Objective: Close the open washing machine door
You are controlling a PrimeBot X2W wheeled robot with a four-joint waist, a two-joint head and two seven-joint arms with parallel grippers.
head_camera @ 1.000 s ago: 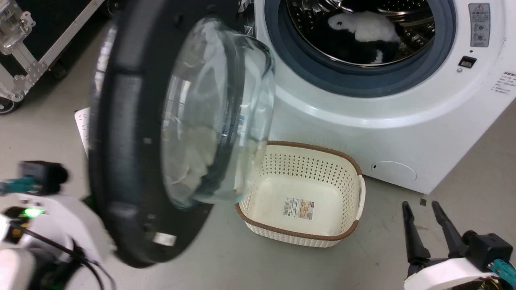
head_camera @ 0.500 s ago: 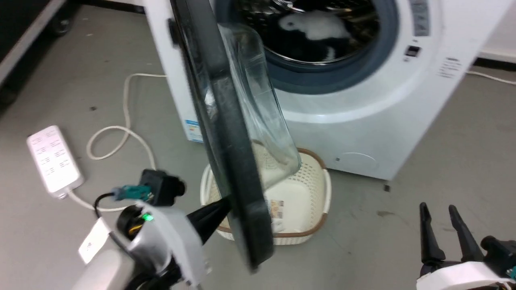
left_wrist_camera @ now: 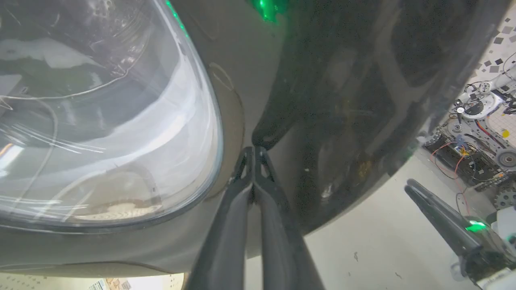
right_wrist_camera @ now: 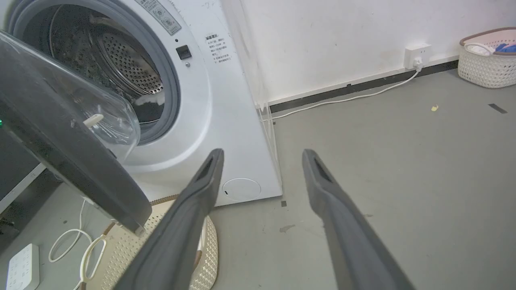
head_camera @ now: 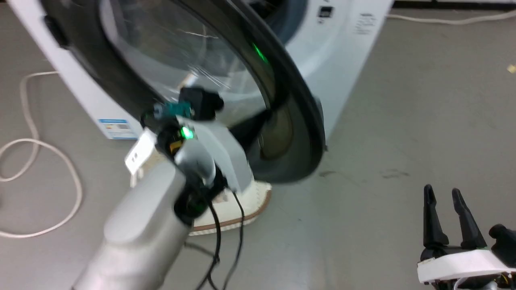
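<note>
The washing machine door (head_camera: 300, 121) is pushed by the left gripper (left_wrist_camera: 254, 151) (fingers together, empty); a push until it latches is likely required.

The washing machine door (head_camera: 306, 121), black-rimmed with a glass window, stood partly open before the white washing machine (head_camera: 338, 60). The left claw (head_camera: 262, 120) touched its rim; the right claw (head_camera: 442, 189), fingers apart, hung low.

The washing machine door (head_camera: 300, 106) stands before the washing machine (head_camera: 342, 60) at the frame's top, with a laundry basket (head_camera: 252, 199) on the floor (head_camera: 403, 121) beneath it.
</note>
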